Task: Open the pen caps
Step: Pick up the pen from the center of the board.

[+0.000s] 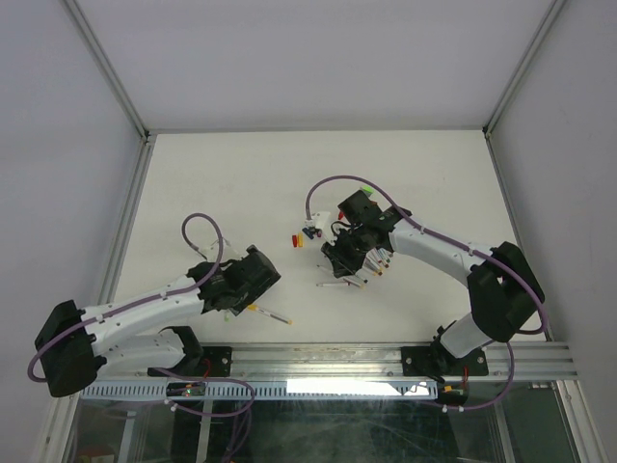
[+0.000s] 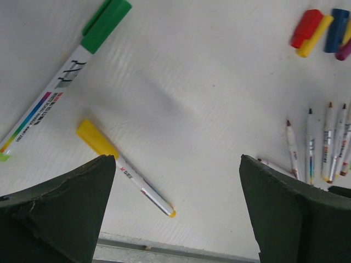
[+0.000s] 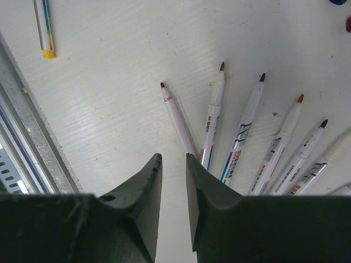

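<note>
Near edge: aluminium rail (image 1: 328, 359) with both arm bases on it.

Left tool (image 2: 175, 159) is wide open and holds nothing. It hovers over the worktop (image 2: 219, 98) close to the rail. A pen (image 2: 145, 192) lies flat between its fingers (image 2: 71, 208) with its yellow cap (image 2: 96, 138) still on. The barrel passes just beside one fingertip, and the yellow-plugged tail points at the rail.

A bit further out is a second pen (image 2: 52, 93) with its green cap (image 2: 107, 22) still on. It lies diagonally, apart from the yellow one.

Right tool (image 3: 173, 156) is narrow: a thin gap, nothing in it, worktop visible through the slot. Just ahead of it is a fan of uncapped pens (image 3: 249, 126), tips pointing away: dark red, brown, dark blue, orange, black. The dark-red-tipped barrel (image 3: 178, 118) runs back to one fingertip. Can't tell whether it touches or just passes underneath.

Beyond the fan, the loose caps (image 1: 298, 239) sit in a tight cluster on the worktop, beside the right arm's wrist and well apart from the left tool.
- Red cap (image 2: 306, 27) and loose yellow cap (image 2: 315, 35) lie side by side, touching.
- Blue cap (image 2: 335, 30) is just beside them.
- Purple cap (image 2: 344, 50) is cut off by the frame edge.

The top view is too small to count the caps.
</note>
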{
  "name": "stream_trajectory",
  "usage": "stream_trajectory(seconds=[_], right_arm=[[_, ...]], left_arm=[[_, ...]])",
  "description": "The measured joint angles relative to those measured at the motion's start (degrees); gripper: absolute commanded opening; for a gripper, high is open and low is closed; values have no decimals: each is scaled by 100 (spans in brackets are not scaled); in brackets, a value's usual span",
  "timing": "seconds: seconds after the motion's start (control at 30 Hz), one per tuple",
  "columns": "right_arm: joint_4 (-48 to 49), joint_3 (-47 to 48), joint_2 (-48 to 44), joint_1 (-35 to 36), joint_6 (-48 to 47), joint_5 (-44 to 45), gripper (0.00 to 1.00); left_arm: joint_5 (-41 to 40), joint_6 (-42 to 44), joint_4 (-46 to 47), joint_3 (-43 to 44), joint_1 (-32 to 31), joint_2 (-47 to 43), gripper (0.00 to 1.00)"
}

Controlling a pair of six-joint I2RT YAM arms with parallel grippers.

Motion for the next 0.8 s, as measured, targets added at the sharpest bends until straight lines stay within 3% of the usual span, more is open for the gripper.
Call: stream_trajectory(seconds=[0.23, 0.5, 0.8], right_arm=[[2, 0, 0, 0, 0, 42, 27], [2, 0, 0, 0, 0, 48, 27], [2, 0, 0, -4, 0, 59, 27]], left_arm=[[323, -634, -483, 142, 0, 857, 90], [605, -675, -584, 232, 0, 1523, 76], [894, -584, -546, 389, 0, 1853, 45]])
